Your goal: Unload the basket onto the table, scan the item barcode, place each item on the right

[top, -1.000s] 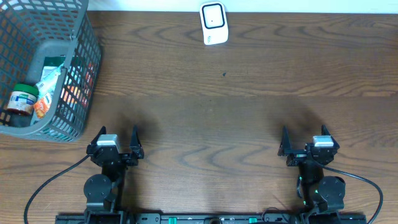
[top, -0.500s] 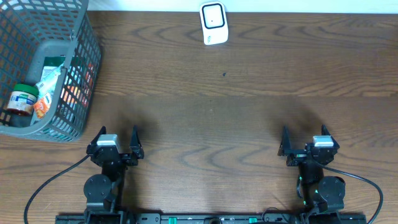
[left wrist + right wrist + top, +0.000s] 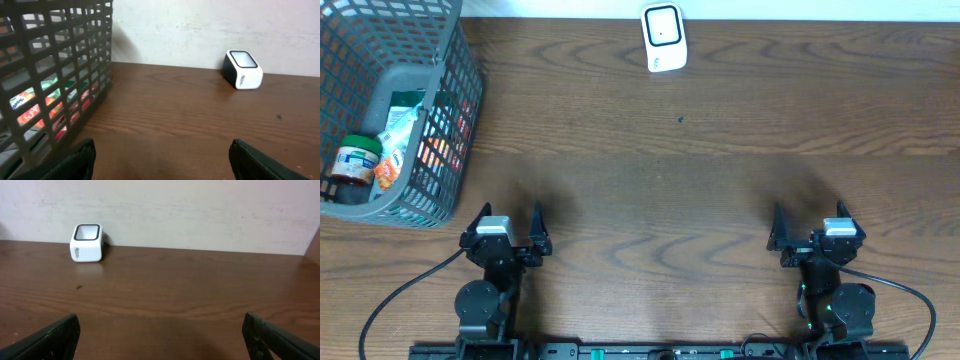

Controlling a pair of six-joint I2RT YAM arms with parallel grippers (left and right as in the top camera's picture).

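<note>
Overhead, scanner [image 3: 663, 38] at far edge of table [image 3: 700, 170], basket [image 3: 458, 100] well left of scanner holding jar [image 3: 356, 160] and packets [image 3: 398, 135], left gripper [image 3: 509, 216] and right gripper [image 3: 810, 216] well short of scanner, both spread wide and empty, left wrist, basket wall left of scanner, right wrist, bare wood before scanner.

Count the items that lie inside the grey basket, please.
3 clearly: a jar at its near-left corner, an orange packet beside it, a white-green packet farther back. Red packaging seen through the basket may be more.
</note>
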